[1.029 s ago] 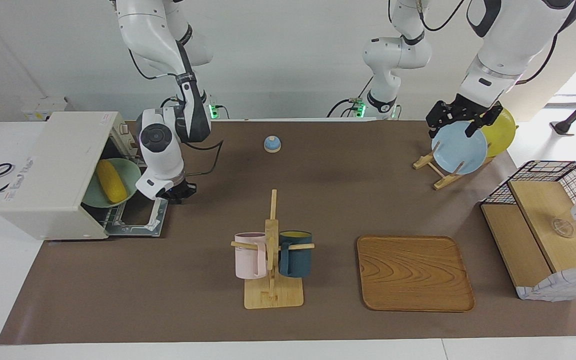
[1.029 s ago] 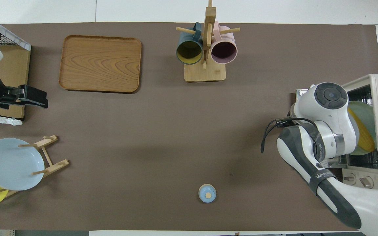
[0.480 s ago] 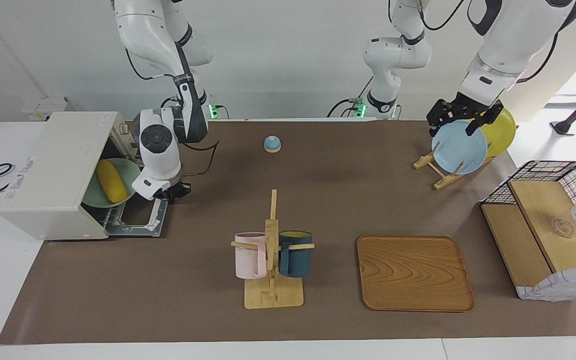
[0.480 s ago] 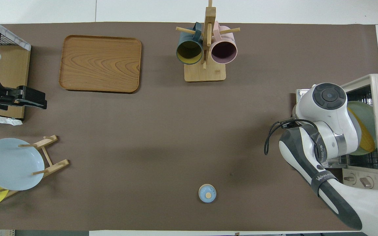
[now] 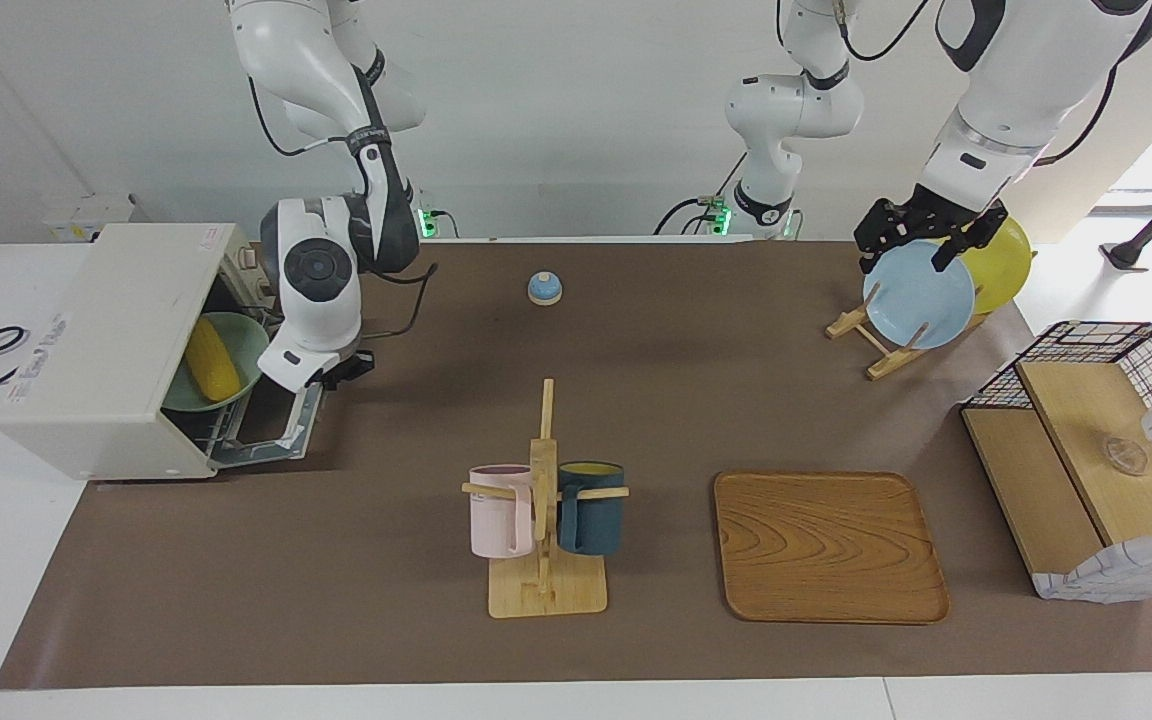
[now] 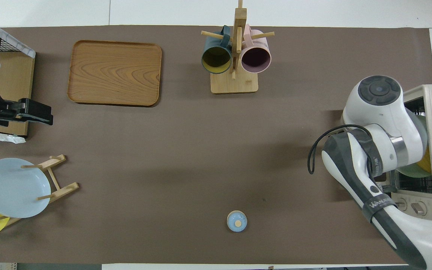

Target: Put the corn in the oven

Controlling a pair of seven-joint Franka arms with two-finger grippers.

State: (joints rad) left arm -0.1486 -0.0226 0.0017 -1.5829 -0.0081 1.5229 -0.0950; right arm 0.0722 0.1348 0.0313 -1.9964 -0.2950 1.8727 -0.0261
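A brown-covered table point(image 5: 416, 620) holds a boxy off-white oven point(image 5: 106, 350) at the right arm's end, its door point(image 5: 281, 430) partly lowered in front of it. Inside the oven, the bright yellow corn point(image 5: 211, 358) lies on a pale green plate point(image 5: 241, 345) on the wire rack. The right gripper point(image 5: 344, 372) is at the outer edge of the oven door, fingers pressed together; whether it touches the door cannot be told, and from overhead the arm's wrist covers the gripper and most of the plate. The left gripper point(image 5: 921, 240) hangs high, off to the side of a light blue plate point(image 5: 918, 297) that stands upright in a small wooden rack point(image 5: 871, 340) at the left arm's end, with a yellow plate point(image 5: 1004, 262) in the rack beside it, nearer the robots. Its fingers are spread, with nothing between them. Farther from the robots than the rack sits a wire-and-wood basket box point(image 5: 1096, 460). Near the middle of the table, a wooden mug stand point(image 5: 544, 560) carries a pink mug point(image 5: 501, 510) and a dark blue mug point(image 5: 591, 507). A wooden tray point(image 5: 829, 547) lies between the mug stand and the basket box. A small blue bell point(image 5: 544, 288) sits close to the robots.
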